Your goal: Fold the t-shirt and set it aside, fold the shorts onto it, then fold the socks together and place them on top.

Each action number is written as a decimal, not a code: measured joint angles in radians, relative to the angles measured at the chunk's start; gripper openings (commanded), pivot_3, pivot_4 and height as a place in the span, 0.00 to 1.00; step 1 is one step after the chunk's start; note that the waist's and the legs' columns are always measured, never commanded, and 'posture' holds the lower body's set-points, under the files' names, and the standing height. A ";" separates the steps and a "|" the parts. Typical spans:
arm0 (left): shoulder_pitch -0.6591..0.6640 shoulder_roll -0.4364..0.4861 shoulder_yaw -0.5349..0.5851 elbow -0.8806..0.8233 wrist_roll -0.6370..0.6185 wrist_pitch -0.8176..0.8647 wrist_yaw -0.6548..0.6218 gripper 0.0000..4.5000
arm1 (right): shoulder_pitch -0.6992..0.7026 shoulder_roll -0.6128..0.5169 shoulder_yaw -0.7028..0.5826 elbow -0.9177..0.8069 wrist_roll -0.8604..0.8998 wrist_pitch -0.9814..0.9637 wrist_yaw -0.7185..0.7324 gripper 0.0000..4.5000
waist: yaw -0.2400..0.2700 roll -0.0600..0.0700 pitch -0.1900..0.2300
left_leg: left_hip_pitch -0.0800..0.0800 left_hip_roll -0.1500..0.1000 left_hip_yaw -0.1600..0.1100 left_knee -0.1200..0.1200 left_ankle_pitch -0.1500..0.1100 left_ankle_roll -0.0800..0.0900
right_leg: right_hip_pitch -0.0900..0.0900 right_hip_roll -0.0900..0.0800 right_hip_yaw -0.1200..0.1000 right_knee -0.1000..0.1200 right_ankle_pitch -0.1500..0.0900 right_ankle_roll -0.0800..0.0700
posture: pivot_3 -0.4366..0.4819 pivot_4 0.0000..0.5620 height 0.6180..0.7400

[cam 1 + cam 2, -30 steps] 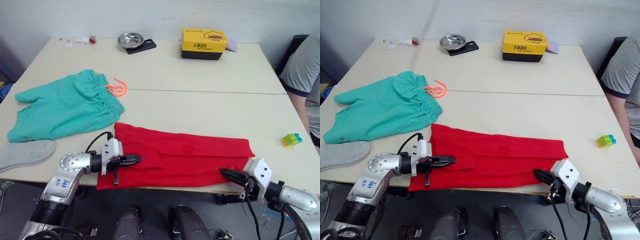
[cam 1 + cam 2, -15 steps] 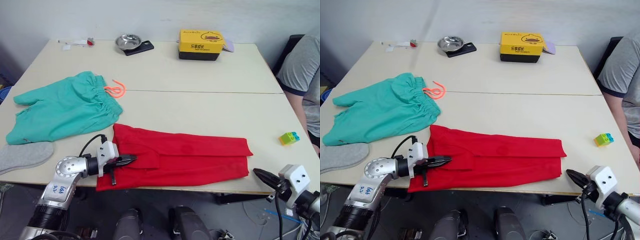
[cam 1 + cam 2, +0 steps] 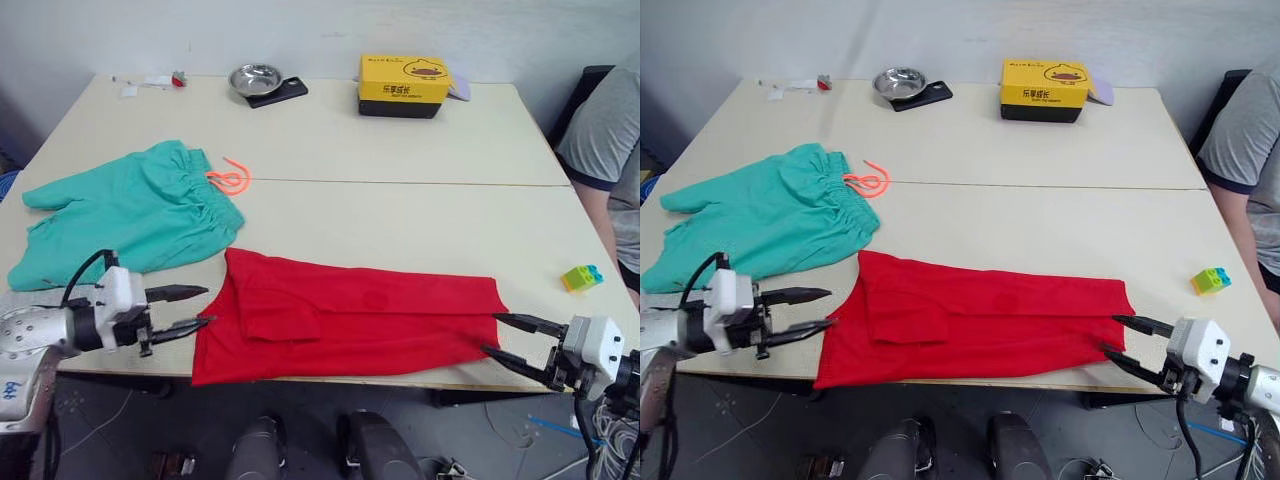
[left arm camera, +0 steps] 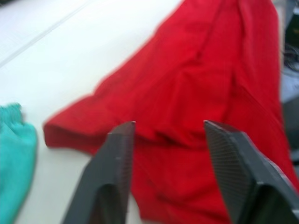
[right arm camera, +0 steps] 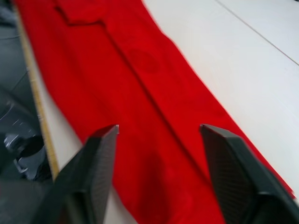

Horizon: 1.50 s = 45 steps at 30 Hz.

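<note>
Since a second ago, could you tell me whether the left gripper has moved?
Yes. The left gripper has pulled back off the t-shirt towards the robot's left; its fingers, then over the shirt's left edge, now stand open beside that edge.

Each arm is a silver metal tube ending in a white boxy wrist block with black cables looping off it. The left gripper [image 3: 185,309] and right gripper [image 3: 512,339] each carry two slim, pointed black fingers [image 4: 111,177], textured inside.
</note>
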<state>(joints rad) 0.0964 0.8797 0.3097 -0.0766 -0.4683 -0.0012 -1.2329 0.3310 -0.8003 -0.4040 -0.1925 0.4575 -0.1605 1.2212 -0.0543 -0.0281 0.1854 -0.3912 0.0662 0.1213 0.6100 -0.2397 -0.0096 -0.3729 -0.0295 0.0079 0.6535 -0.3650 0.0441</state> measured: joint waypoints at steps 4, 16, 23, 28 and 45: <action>0.024 0.000 0.002 0.086 0.050 -0.113 -0.026 0.99 | -0.002 -0.008 0.010 0.004 -0.042 -0.012 0.007 1.00 | 0.004 0.000 0.000 | 0.000 0.000 0.000 0.000 -0.003 -0.004 | 0.000 -0.001 0.000 0.000 -0.001 -0.002 | 0.48 0.27 1.00; -0.147 -0.070 -0.059 0.085 0.031 0.001 0.052 0.99 | -0.111 -0.006 0.007 -0.045 0.075 0.406 -0.224 1.00 | -0.002 -0.001 0.000 | 0.000 0.000 0.000 0.000 -0.001 0.001 | -0.001 -0.001 -0.001 0.002 -0.001 -0.003 | 0.48 0.27 1.00; -0.208 -0.088 -0.089 0.011 -0.080 0.158 0.033 0.99 | -0.395 -0.129 0.102 0.146 0.030 0.681 -0.313 1.00 | -0.002 0.000 0.000 | -0.001 0.000 0.000 0.001 -0.001 0.000 | -0.002 0.000 0.000 0.003 -0.001 -0.002 | 0.48 0.27 1.00; -0.222 -0.090 -0.095 -0.013 -0.115 0.215 0.022 0.99 | -0.579 -0.138 0.230 0.308 -0.019 0.774 -0.287 1.00 | -0.002 0.000 0.001 | -0.002 0.000 0.001 0.001 -0.001 0.000 | -0.003 0.001 0.000 0.003 -0.001 -0.002 | 0.48 0.27 1.00; -0.171 -0.095 -0.072 -0.033 -0.119 0.235 0.038 1.00 | -0.855 -0.177 0.498 0.497 -0.157 0.886 -0.033 0.07 | -0.004 0.001 0.001 | -0.002 0.000 0.001 0.002 -0.001 0.000 | -0.003 0.001 0.001 0.004 -0.002 -0.001 | 0.48 0.27 1.00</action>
<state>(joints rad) -0.0744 0.7844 0.2374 -0.1098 -0.5872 0.2342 -1.1952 -0.5242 -0.9777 0.0938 0.3045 0.3005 0.7256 1.1882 -0.0584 -0.0272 0.1867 -0.3928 0.0665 0.1228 0.6124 -0.2404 -0.0100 -0.3762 -0.0287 0.0085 0.6572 -0.3665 0.0427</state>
